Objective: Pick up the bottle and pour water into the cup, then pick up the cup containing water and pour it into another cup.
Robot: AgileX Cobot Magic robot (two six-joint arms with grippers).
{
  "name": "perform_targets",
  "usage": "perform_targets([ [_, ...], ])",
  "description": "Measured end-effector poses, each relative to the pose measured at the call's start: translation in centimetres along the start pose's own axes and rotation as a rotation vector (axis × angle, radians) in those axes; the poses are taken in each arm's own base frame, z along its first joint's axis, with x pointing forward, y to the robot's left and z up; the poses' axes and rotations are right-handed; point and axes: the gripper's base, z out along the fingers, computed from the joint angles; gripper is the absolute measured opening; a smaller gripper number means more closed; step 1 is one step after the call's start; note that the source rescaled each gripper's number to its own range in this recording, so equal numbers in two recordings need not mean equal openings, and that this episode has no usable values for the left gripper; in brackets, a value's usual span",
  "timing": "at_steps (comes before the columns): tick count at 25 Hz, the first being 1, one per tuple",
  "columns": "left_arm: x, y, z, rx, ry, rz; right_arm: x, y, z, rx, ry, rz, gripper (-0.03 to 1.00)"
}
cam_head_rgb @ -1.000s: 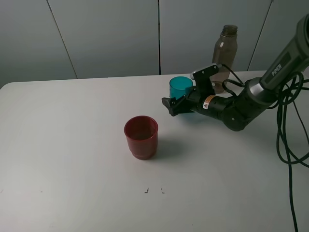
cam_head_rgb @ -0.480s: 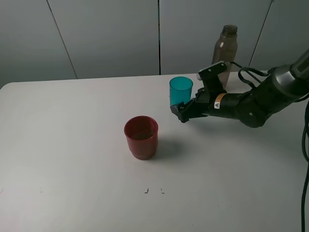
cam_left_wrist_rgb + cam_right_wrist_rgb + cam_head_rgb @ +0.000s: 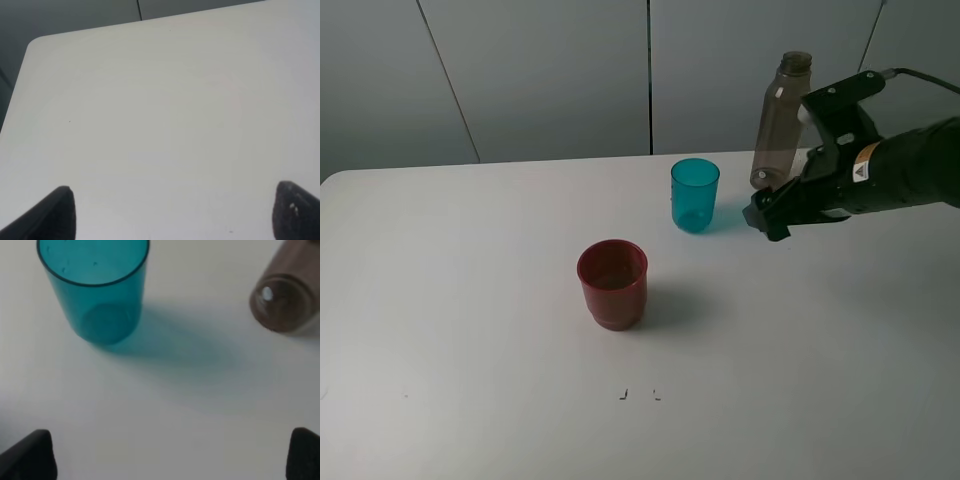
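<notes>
The tall smoky grey-brown bottle (image 3: 782, 118) stands upright at the back right of the white table (image 3: 470, 300). The teal cup (image 3: 695, 195) stands to its left, and the wide red cup (image 3: 612, 283) sits nearer the front. My right gripper (image 3: 767, 218) hovers open just in front of the bottle's base, to the right of the teal cup, touching neither. In the right wrist view the teal cup (image 3: 95, 290) and the bottle's base (image 3: 285, 302) lie beyond the gripper (image 3: 167, 460), whose fingers are spread wide. My left gripper (image 3: 175, 220) is open over bare table.
Grey wall panels (image 3: 540, 75) rise behind the table's far edge. Two small dark marks (image 3: 638, 394) lie on the table near the front. The left arm is out of the exterior view.
My right arm has pulled back to the right and lifted away from the teal cup, ending near the bottle. The cups and the bottle have stayed put.
</notes>
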Motion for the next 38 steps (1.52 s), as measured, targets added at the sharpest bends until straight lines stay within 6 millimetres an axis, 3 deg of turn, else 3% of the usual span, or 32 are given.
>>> perform_targets([
  [6, 0.0, 0.0, 0.0, 0.000, 0.000, 0.000, 0.1, -1.1, -9.8, 0.102, 0.003, 0.030, 0.99],
  [10, 0.0, 0.0, 0.0, 0.000, 0.000, 0.000, 2.0, -1.3, -15.4, 0.131, 0.012, 0.095, 0.99],
  [15, 0.0, 0.0, 0.0, 0.000, 0.000, 0.000, 5.4, -0.8, -20.1, 0.113, 0.064, 0.174, 0.99],
  [22, 0.0, 0.0, 0.0, 0.000, 0.000, 0.000, 10.8, 0.6, -22.4, 0.028, 0.035, 0.165, 0.99],
  [31, 0.0, 0.0, 0.0, 0.000, 0.000, 0.000, 14.1, 1.2, -25.5, 0.015, -0.280, 0.148, 0.99],
  [38, 0.0, 0.0, 0.0, 0.000, 0.000, 0.000, 14.5, 1.4, -25.9, -0.007, -0.323, 0.157, 0.99],
])
